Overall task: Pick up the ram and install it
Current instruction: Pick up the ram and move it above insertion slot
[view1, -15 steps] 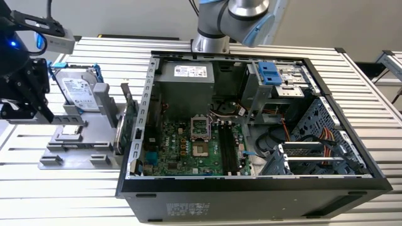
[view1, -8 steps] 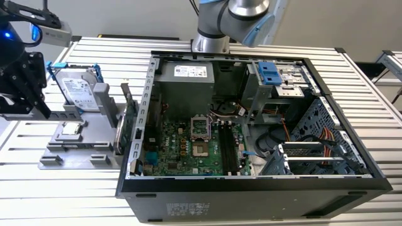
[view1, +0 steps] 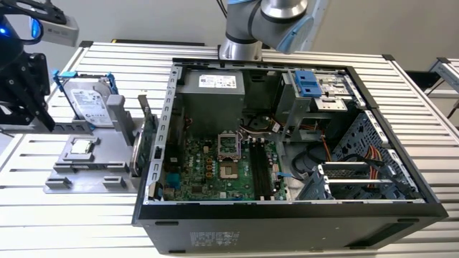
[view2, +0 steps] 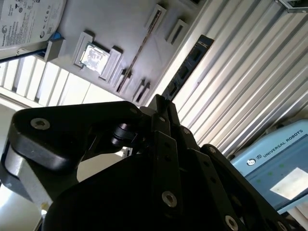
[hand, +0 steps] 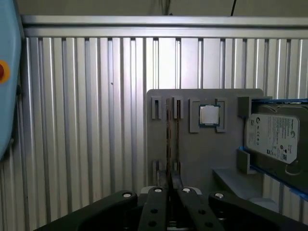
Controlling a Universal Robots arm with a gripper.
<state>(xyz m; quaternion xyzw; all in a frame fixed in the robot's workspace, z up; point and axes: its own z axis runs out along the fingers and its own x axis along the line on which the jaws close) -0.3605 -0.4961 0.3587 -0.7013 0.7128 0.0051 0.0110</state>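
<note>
One ram (hand: 168, 137) stick stands on edge in a slot of the grey holder (hand: 202, 154), showing as a thin line in both wrist views (view2: 142, 47). My gripper (hand: 171, 185) hangs above the holder, over the slot's near end, with its black fingers closed on another ram stick. In the exterior view the gripper (view1: 27, 99) is at the far left, above the holder (view1: 86, 172) and apart from it. The open computer case (view1: 287, 209) lies to the exterior view's right, with the motherboard's long black slots (view1: 259, 172) bare.
The holder also carries a silver hard drive (view1: 90, 105) in a blue-tabbed frame, a square processor chip (view1: 83, 145) and a large green card (view1: 147, 141) with a metal bracket. The case holds a power supply (view1: 215, 86), cables and a drive cage (view1: 351, 180). All rests on a ribbed aluminium table (view1: 64, 226).
</note>
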